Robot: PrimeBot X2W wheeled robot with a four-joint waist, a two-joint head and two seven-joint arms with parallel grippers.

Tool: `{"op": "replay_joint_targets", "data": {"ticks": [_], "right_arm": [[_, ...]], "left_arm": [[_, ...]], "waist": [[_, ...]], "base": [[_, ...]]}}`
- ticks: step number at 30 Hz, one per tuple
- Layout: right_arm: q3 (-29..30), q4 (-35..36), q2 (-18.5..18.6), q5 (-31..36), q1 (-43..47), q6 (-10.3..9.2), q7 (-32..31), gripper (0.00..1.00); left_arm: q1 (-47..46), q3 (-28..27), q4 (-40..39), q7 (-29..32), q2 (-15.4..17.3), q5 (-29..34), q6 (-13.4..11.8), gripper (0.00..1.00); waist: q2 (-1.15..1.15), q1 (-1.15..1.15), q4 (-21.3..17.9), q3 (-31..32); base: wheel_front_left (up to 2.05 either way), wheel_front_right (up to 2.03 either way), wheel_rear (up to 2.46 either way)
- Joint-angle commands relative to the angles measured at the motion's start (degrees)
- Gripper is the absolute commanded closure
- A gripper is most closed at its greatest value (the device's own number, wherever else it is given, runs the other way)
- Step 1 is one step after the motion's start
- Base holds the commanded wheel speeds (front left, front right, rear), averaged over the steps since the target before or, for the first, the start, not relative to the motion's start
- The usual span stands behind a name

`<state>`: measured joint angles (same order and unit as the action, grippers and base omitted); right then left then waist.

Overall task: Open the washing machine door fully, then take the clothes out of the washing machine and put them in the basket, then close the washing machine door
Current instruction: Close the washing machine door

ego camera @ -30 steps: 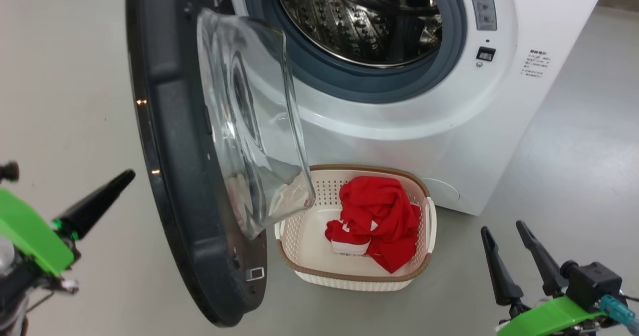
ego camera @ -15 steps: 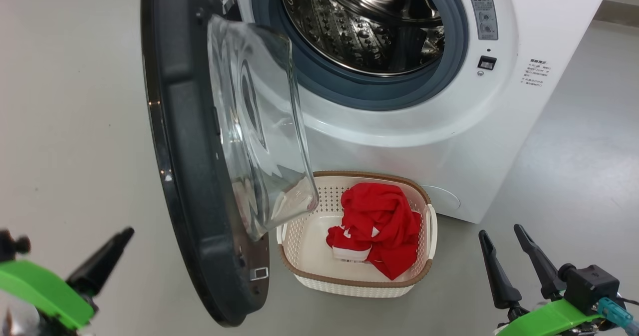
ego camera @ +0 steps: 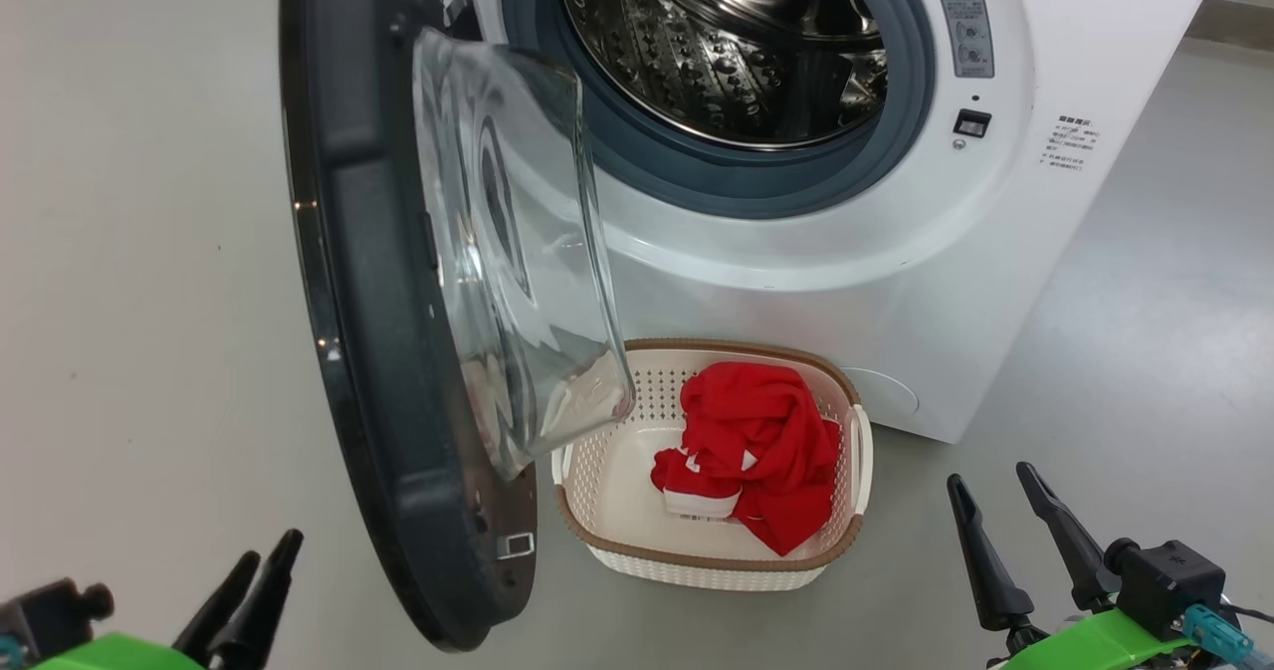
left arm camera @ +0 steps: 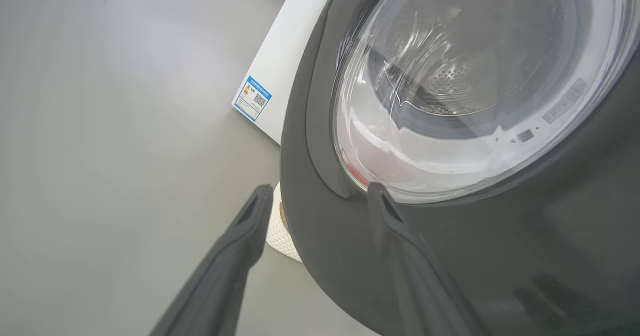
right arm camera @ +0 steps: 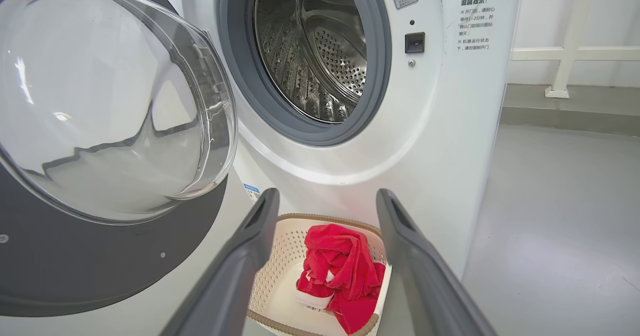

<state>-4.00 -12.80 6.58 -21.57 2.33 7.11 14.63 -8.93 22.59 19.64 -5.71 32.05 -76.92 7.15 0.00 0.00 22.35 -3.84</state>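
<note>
The washing machine (ego camera: 896, 282) stands with its steel drum (ego camera: 727, 43) bare. The washing machine door (ego camera: 368, 302) hangs open, edge-on to me, its glass bowl bulging toward the machine. Below it the basket (ego camera: 709, 558) sits on the floor holding the red clothes (ego camera: 766, 451). My left gripper (ego camera: 271, 546) is low at the left, outside the door. In the left wrist view the left gripper (left arm camera: 318, 188) is open, close to the door's black outer rim (left arm camera: 450, 256), gripping nothing. My right gripper (ego camera: 990, 476) is open to the right of the basket. The right gripper (right arm camera: 327, 193) frames the clothes (right arm camera: 340, 266) from a distance.
Grey floor (ego camera: 129, 252) stretches left of the door and right of the machine (ego camera: 1174, 332). A blue label (left arm camera: 252, 98) is stuck low on the machine's side. A white railing (right arm camera: 565, 51) and wall stand behind the machine at the right.
My left gripper has dropped from the mid left to the bottom left of the head view, and its fingers have parted. The camera shifted slightly. Right gripper, door, basket and clothes stay put.
</note>
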Motion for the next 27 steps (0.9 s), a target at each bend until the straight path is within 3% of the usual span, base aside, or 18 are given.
{"op": "replay_joint_targets", "data": {"ticks": [1, 9, 20, 27], "right_arm": [[-1.1, 1.3, 0.6, 0.0, -0.7, 0.37, 0.4, 0.0], [-1.1, 1.3, 0.9, 0.0, -1.0, 0.37, 0.4, 0.0], [-1.0, 1.4, 1.0, 0.1, -1.1, 0.37, 0.4, 0.0], [-0.8, 1.4, 1.1, 0.2, -1.4, 0.37, 0.4, 0.0]], "left_arm": [[-0.4, -1.5, -0.1, -2.7, 1.5, 1.3, 0.3, 0.0], [-0.7, -0.3, 6.0, -9.2, -2.1, 10.8, 0.3, 0.0], [2.3, -22.6, 2.2, -9.3, -15.4, 44.4, 0.3, 0.0], [4.0, -31.0, -3.7, -9.3, -21.5, 57.4, 0.3, 0.0]], "waist": [[0.0, 0.0, 0.0, -0.1], [0.0, 0.0, 0.0, -0.7], [0.0, 0.0, -0.1, -1.1], [0.0, 0.0, -0.3, -1.4]], "base": [[0.0, 0.0, 0.0], [0.0, 0.0, 0.0], [0.0, 0.0, 0.0], [0.0, 0.0, 0.0]]}}
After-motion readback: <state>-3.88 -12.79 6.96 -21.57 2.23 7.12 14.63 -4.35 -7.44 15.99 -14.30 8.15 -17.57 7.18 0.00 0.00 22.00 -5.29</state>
